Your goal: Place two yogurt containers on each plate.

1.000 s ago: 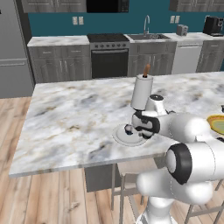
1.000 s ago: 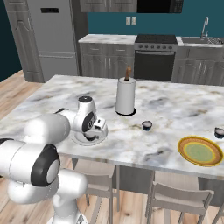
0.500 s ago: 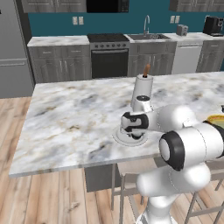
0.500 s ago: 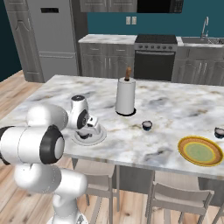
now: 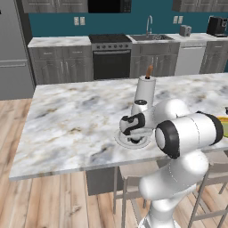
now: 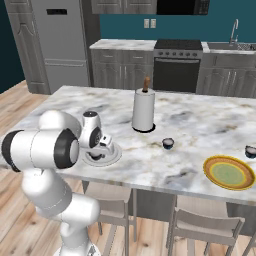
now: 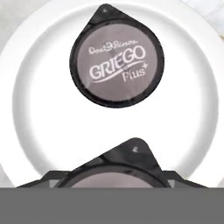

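The gripper [image 5: 133,139] hangs low over the white plate [image 5: 119,139], which sits near the front edge of the marble table [image 5: 71,116], toward its middle in the left base view. In the right base view the same white plate [image 6: 114,155] lies at the table's [image 6: 200,120] near left part, with the gripper [image 6: 96,156] right above it and the arm's white links hiding much of the dish.

Seen from the hand, the white plate [image 7: 39,127] carries one yogurt container [image 7: 117,61] lying flat on its far part, the grey lid reading "GRIEGO Plus". A second yogurt container [image 7: 120,168] sits at the bottom of that view, directly under the hand, its dark rim and pull tab showing. Dark finger parts flank this second cup on both sides, but whether they press on it or stand just off it cannot be told from the pictures. It lies over the plate's near part, apart from the first cup.

Further right on the table stands a tall white paper towel roll [image 6: 143,110]. Right of it a third yogurt container [image 6: 168,143] rests on the bare marble, and a fourth yogurt container [image 6: 251,151] sits near the right edge, just beyond the yellow-rimmed plate [image 6: 214,165].
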Robot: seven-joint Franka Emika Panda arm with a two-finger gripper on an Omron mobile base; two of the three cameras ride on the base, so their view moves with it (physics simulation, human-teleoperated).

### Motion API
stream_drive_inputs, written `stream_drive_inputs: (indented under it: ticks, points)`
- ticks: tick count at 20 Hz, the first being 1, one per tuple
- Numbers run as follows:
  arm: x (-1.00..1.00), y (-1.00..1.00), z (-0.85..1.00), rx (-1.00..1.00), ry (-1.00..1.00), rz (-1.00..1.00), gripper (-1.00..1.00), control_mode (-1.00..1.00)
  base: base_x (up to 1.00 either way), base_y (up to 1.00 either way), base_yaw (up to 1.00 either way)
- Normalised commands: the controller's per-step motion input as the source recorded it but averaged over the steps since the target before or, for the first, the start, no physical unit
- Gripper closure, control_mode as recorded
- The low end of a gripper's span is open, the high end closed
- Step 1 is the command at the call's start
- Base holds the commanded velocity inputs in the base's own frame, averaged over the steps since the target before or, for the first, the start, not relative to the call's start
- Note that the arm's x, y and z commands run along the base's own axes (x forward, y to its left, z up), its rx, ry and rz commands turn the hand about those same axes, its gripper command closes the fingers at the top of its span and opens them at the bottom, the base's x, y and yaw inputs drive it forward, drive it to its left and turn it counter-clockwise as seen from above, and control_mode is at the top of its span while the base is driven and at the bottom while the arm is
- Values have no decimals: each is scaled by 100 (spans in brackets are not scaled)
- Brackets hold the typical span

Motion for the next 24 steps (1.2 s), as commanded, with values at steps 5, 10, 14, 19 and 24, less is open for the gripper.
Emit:
stream_drive_inputs:
  ticks: [5, 10, 14, 19, 24]
  points:
    - [26, 0, -23, 0, 0, 0, 100, -100, 0, 0, 0]
    - [15, 0, -23, 0, 0, 0, -100, -100, 0, 0, 0]
    - [11, 0, -2, 0, 0, 0, -100, -100, 0, 0, 0]
    - [0, 0, 0, 0, 0, 0, -100, -100, 0, 0, 0]
    - [-2, 0, 8, 0, 0, -1, -100, -100, 0, 0, 0]
